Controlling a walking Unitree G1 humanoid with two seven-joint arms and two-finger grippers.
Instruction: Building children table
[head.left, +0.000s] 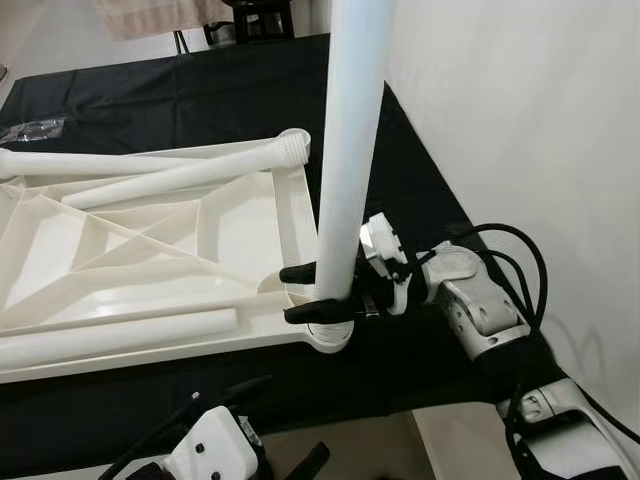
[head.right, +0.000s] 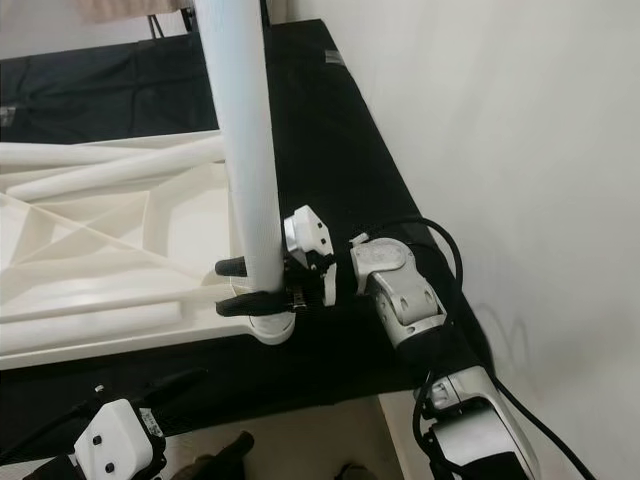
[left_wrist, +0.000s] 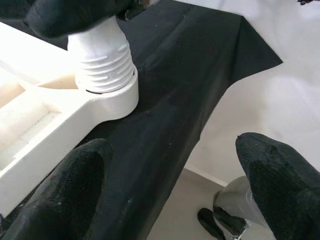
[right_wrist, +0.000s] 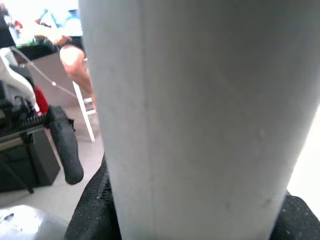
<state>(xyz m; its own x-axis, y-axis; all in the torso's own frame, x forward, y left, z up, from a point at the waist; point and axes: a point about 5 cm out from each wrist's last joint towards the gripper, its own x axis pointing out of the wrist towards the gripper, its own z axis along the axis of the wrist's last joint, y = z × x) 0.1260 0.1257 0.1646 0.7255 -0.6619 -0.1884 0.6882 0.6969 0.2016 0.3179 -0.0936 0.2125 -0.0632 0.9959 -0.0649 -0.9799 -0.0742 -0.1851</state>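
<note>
A black-covered work surface (head.left: 200, 100) spans the scene, its right edge running along a white wall (head.left: 520, 120). On it lies the white plastic tabletop (head.left: 150, 250), underside up, showing ribbed recesses and a round socket at each visible corner.

Contents of the upturned tabletop (it acts as a shallow tray): three loose white legs. One loose leg (head.left: 110, 338) lies along the near edge. A second loose leg (head.left: 170, 180) lies slantwise across the far part, its ribbed end at the far corner socket (head.left: 294, 146). A third loose leg (head.left: 80, 162) lies along the far edge.

The upright leg (head.left: 345, 140) stands in the near right corner socket (head.left: 330, 338), tilted slightly. Its threaded end (left_wrist: 104, 62) sits in the socket; the left wrist view shows several thread ridges exposed above the collar.

The right gripper (head.left: 315, 293) reaches in from the right at the foot of the upright leg, its two black fingers (head.left: 300, 272) pinching the tube from either side just above the socket.

The left gripper (left_wrist: 170, 190) is low at the near table edge, fingers (left_wrist: 65, 185) spread wide, holding nothing, pointed toward the occupied socket.
</note>
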